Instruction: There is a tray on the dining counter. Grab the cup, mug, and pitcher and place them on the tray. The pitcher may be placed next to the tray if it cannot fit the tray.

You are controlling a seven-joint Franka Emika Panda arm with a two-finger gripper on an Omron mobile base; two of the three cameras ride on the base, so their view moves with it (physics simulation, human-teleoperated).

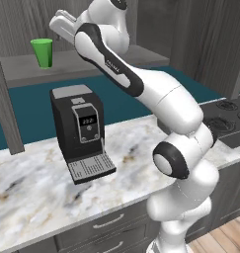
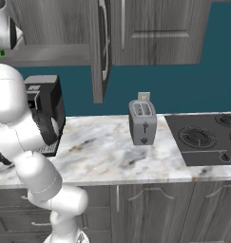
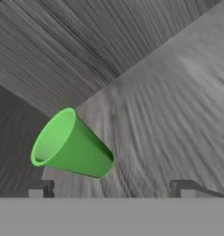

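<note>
On a grey wood-grain shelf [image 1: 87, 62] inside an open wall cabinet, a small bright green tapered cup [image 1: 43, 52] is standing upright, wider at its rim than at its base. It is sitting toward the left end of the shelf, well above the worktop. The white robot arm [image 1: 166, 104] with dark joints is rising from the lower right of the left base view and reaching up toward the shelf, with its hand near the cup's right side but apart from it.

In the hand view, the two-finger gripper [image 3: 111, 189] is standing wide open and holding nothing. The green cup is lying between and ahead of the two dark fingertips [image 3: 37, 188], nearer the left one, and is not touching either.

Below the shelf, a black coffee machine [image 1: 81, 129] with a grey drip grille is resting on the white-grey marbled worktop [image 1: 37, 183] with dark grey drawer fronts. Farther right along the same worktop, a grey two-slot toaster [image 2: 142, 121] is standing just beside a black gas hob [image 2: 205, 137], against a teal wall [image 2: 183, 85].
</note>
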